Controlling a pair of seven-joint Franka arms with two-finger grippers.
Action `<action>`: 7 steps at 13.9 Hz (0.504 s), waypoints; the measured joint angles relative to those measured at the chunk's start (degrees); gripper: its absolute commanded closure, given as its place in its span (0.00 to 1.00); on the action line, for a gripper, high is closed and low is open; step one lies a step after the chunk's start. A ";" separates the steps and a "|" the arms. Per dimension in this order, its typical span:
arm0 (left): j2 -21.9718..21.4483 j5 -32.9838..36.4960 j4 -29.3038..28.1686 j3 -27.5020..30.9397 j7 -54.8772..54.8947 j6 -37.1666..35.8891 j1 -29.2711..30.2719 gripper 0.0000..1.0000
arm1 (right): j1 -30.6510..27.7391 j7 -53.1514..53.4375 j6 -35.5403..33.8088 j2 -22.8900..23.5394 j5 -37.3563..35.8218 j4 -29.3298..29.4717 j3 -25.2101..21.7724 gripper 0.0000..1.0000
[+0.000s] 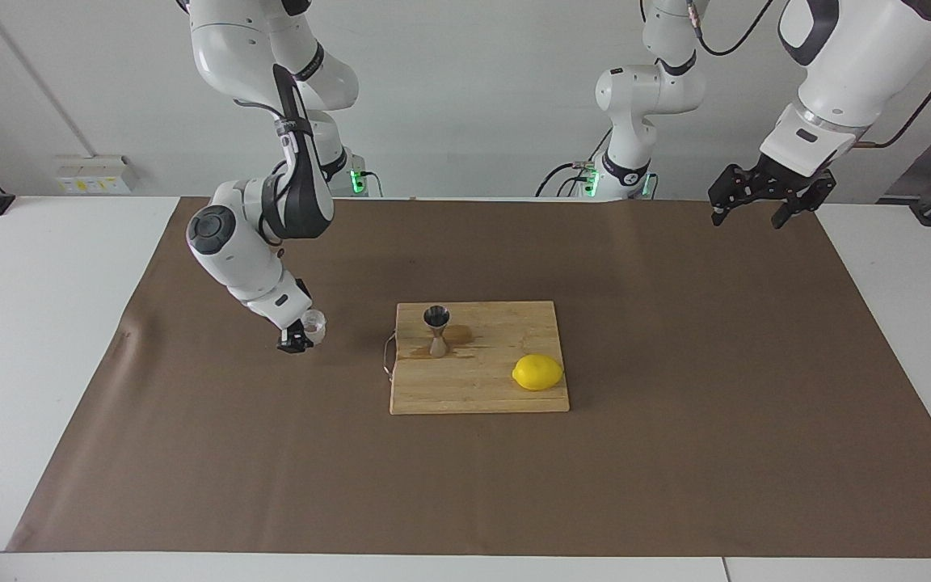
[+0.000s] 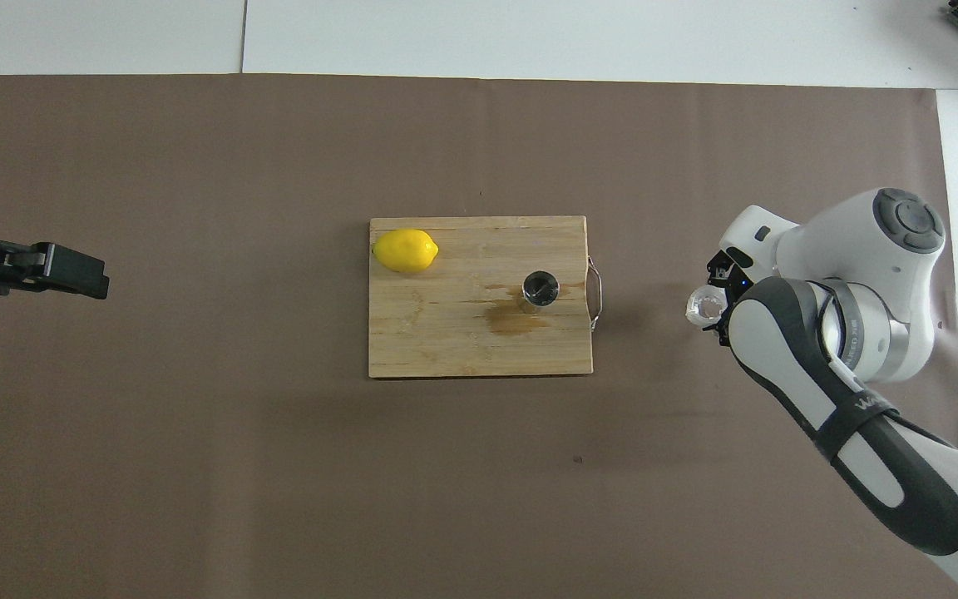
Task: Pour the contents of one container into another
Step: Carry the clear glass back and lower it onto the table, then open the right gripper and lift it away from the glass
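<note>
The small faceted glass cup is upright between the fingers of my right gripper, low at the brown mat, beside the cutting board toward the right arm's end of the table. The cup and the right gripper also show in the overhead view. The steel hourglass jigger stands upright on the wooden cutting board, at the board's end nearest the cup; seen from above its mouth is open. My left gripper is open and empty, raised over the mat's edge at the left arm's end, waiting.
A yellow lemon lies on the board's corner toward the left arm's end. A wet stain marks the board beside the jigger. A wire handle sticks out from the board toward the cup. The brown mat covers the table.
</note>
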 measured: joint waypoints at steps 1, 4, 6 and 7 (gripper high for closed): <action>0.00 0.00 0.00 0.00 0.00 0.00 0.00 0.00 | -0.53 -0.89 0.76 0.10 0.44 -0.78 -0.01 1.00; 0.00 0.00 0.00 0.00 0.00 0.00 0.00 0.00 | -1.27 -1.65 1.57 0.70 0.62 -2.04 0.00 0.52; 0.00 0.00 0.00 0.00 0.00 0.00 0.00 0.00 | -1.28 -1.65 1.60 0.83 0.63 -2.21 0.05 0.00; 0.00 0.00 0.00 0.00 0.00 0.00 0.00 0.00 | -1.28 -1.65 1.60 0.83 0.64 -2.21 0.06 0.00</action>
